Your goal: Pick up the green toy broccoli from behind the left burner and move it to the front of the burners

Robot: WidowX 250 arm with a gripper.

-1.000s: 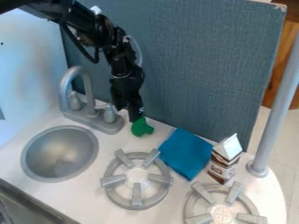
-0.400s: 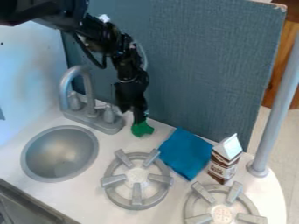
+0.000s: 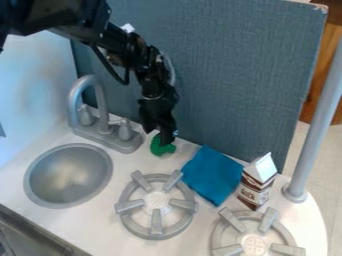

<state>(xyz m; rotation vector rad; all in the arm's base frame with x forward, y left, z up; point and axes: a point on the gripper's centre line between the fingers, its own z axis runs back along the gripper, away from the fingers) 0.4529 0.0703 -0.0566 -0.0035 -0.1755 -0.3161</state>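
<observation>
Includes one black end effector (image 3: 168,139) at green object (image 3: 157,148) on desk (image 3: 87,224), opening and any hold impossible to tell, blue cloth (image 3: 212,175) nearby.

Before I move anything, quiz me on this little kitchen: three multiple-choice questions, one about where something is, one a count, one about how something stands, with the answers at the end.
1. Where is the black gripper?
A) Above the round grey sink
B) At the small green object
C) Against the tall grey pole

2. How many round grey stove burners with raised bars are in view?
A) Two
B) Three
C) Four

3. How is the brown-and-white peaked carton placed?
A) Lying on its side
B) Upside down
C) Standing upright

Answers:
1. B, its lower end meets the green object in the picture.
2. A, one shows at lower centre, the other at lower right.
3. C, its peaked top points up.
</observation>
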